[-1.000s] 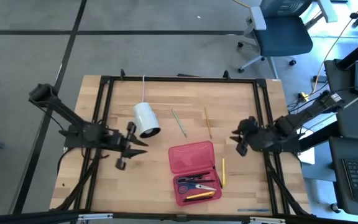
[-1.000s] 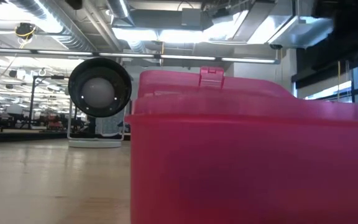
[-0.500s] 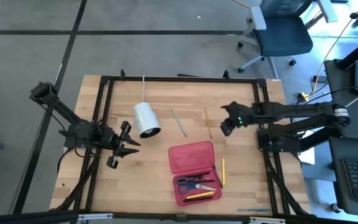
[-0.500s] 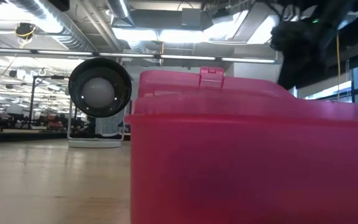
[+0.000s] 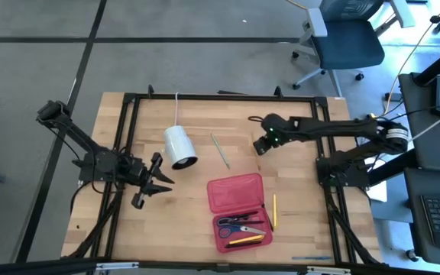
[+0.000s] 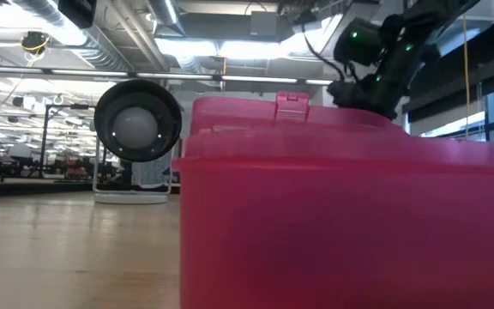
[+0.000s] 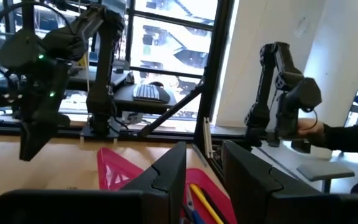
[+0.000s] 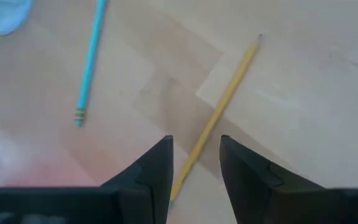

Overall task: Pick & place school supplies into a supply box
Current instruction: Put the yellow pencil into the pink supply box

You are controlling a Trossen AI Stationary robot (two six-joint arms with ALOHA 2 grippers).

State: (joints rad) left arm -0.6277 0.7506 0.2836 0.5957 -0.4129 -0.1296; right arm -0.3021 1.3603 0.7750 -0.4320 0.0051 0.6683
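The red supply box (image 5: 235, 194) lies open near the table's middle front, and in its tray are blue-handled scissors (image 5: 239, 228), a dark pen (image 5: 239, 219) and a yellow pencil (image 5: 245, 240). A wood-coloured pencil (image 5: 257, 162) and a green pencil (image 5: 220, 150) lie flat on the table behind the box. A short yellow pencil (image 5: 274, 210) lies to the box's right. My right gripper (image 5: 260, 143) hangs open above the wood-coloured pencil (image 8: 225, 106), slanting down, one finger to each side of it, clear of it. My left gripper (image 5: 155, 183) stands open left of the box, roughly level.
A white lamp (image 5: 179, 147) with a cord stands at the far left of the pencils. A black frame (image 5: 128, 137) runs round the tabletop. A thin blue pen (image 5: 312, 257) lies at the near right edge. Bare wood shows between the lamp and the box.
My right gripper has swung from the table's right edge toward the left and far side, sunk lower and rolled, and now hangs over the wood-coloured pencil. My left gripper has drawn back slightly toward the left edge. No supplies have moved.
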